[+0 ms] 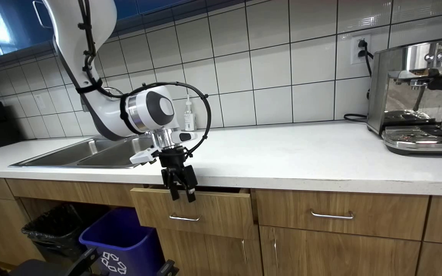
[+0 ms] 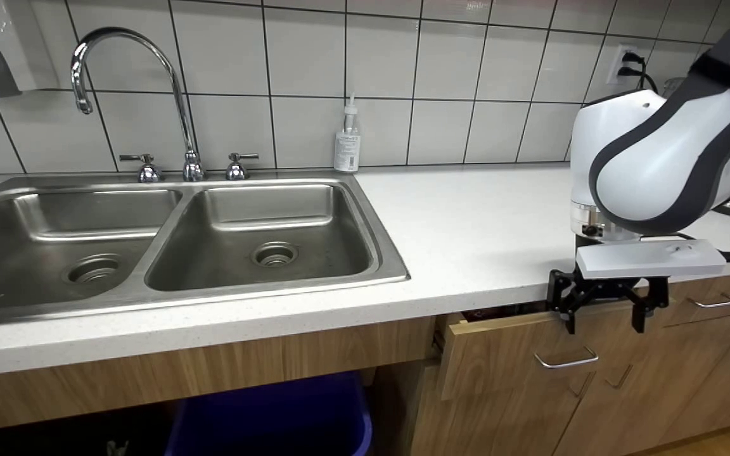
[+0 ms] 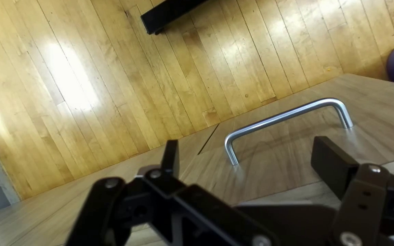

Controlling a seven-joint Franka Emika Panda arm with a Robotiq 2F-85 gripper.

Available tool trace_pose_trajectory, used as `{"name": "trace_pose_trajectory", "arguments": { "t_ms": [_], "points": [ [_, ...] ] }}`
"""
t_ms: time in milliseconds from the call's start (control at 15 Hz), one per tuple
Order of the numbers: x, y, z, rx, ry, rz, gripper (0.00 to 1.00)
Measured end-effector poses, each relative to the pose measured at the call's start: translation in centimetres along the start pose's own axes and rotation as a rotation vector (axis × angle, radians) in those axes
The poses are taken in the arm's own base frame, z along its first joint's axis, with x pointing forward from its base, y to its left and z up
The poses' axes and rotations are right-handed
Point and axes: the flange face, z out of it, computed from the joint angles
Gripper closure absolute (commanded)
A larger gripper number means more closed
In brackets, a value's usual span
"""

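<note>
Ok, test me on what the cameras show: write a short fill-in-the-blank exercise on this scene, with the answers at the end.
1. The fingers are spread wide and hold ____.
2. The drawer nearest them is not shut but partly ____.
3. The drawer's handle appears closest up in the ____ view.
4. The steel sink has ____ basins.

Missing words: nothing; open; wrist; two.
</note>
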Motion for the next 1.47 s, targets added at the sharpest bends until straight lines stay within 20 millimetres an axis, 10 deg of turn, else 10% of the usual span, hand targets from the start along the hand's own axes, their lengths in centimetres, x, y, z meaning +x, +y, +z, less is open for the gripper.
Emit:
{"name": "trace_pose_trajectory", "arguments": {
  "t_ms": [1467],
  "points": [
    [0.5, -1.2, -0.3, 0.009, 0.027, 0.008, 0.00]
  ]
}}
